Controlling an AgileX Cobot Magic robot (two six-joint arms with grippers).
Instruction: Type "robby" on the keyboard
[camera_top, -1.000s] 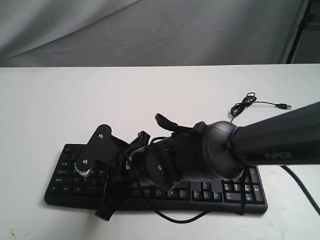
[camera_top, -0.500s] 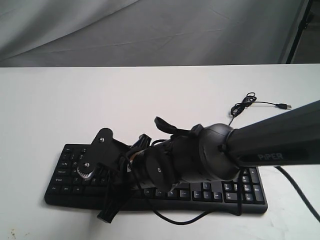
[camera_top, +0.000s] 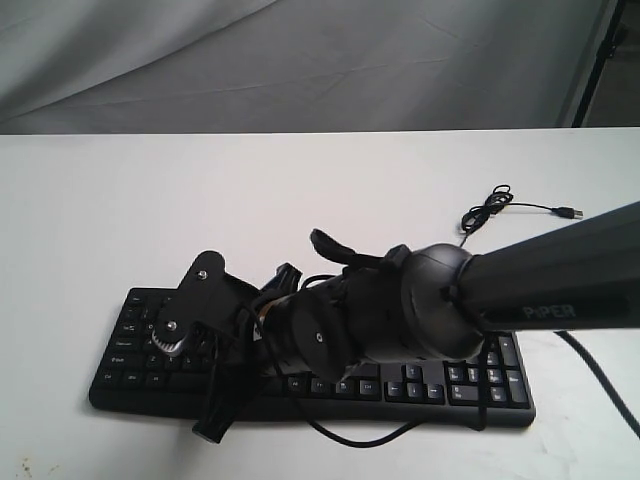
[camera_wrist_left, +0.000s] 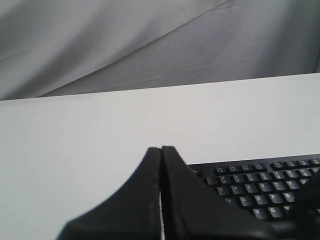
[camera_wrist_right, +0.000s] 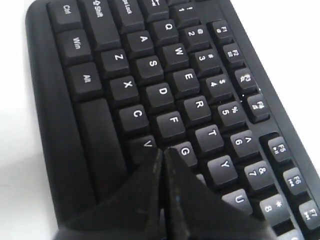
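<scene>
The black keyboard (camera_top: 500, 385) lies along the near part of the white table (camera_top: 150, 200). My right arm (camera_top: 430, 300) reaches across it from the right and hides its middle keys. In the right wrist view, my right gripper (camera_wrist_right: 163, 150) is shut, its tips between the V key (camera_wrist_right: 146, 144) and the G key (camera_wrist_right: 185, 150), covering the key below them. Whether they touch a key I cannot tell. My left gripper (camera_wrist_left: 161, 148) is shut on nothing and sits off the Esc corner of the keyboard (camera_wrist_left: 260, 185).
The keyboard's thin black USB cable (camera_top: 490, 205) lies coiled on the table at the back right, ending in a plug (camera_top: 571, 212). A loose black cable (camera_top: 360, 437) from the arm loops past the keyboard's front edge. A grey cloth backdrop (camera_top: 300, 60) hangs behind the table.
The right arm's wrist dipped slightly toward the keyboard half a second ago and has come back up part of the way. The keyboard has not moved.
</scene>
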